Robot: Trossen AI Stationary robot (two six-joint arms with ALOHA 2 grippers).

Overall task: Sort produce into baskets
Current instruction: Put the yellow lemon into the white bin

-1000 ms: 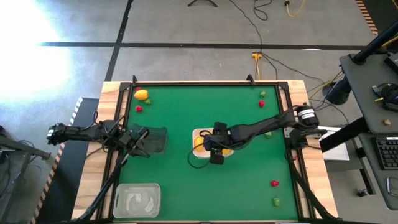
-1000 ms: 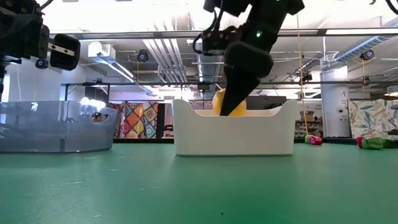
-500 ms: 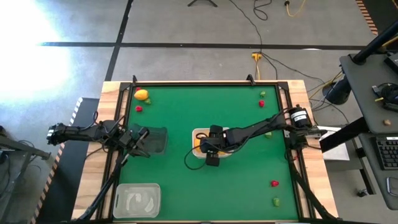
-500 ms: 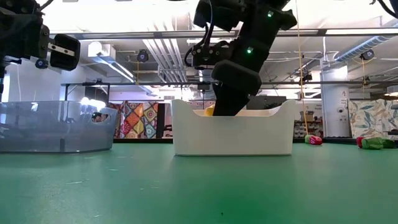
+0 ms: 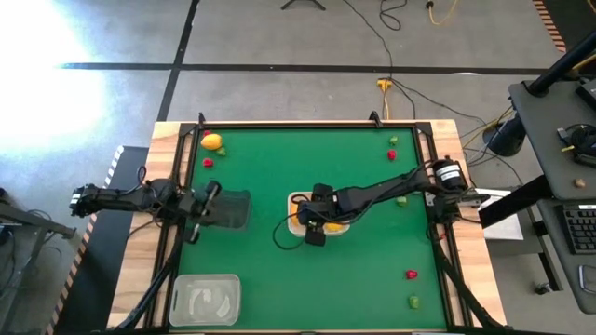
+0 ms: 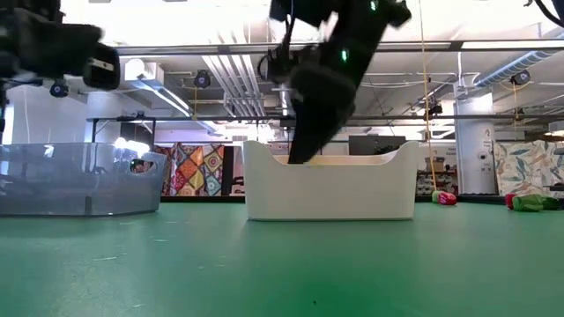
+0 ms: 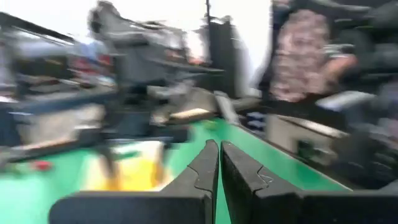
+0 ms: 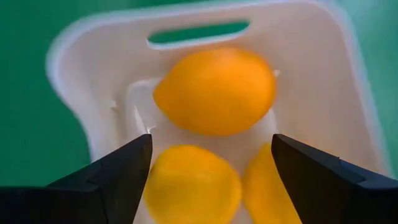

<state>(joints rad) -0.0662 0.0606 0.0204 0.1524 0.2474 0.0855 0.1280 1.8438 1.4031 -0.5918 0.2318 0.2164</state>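
The white tub (image 5: 294,198) stands mid-table and holds three yellow-orange lemons (image 8: 214,90); it also shows in the low view (image 6: 330,189). My right gripper (image 8: 211,140) is open just above the lemons, with one finger on either side of them and nothing between the fingers. In the high view my right gripper (image 5: 315,218) is over the tub. My left gripper (image 7: 219,149) is shut and empty, and in the high view it (image 5: 211,194) is beside the left rim of the dark see-through tub (image 5: 235,209). The clear tub (image 5: 205,300) stands at the near left.
An orange lemon (image 5: 212,141) and a red piece (image 5: 208,162) lie at the far left. Red and green pieces (image 5: 392,149) lie at the far right, a green piece (image 5: 402,199) lies under my right arm, and a red (image 5: 411,274) and a green piece (image 5: 413,301) lie near right.
My right gripper has let go of a yellow lemon in the white tub and shifted a little toward the table's left; the lemon now lies in the tub, clear of the fingers. My left gripper has swung a little toward the far edge beside the dark tub.
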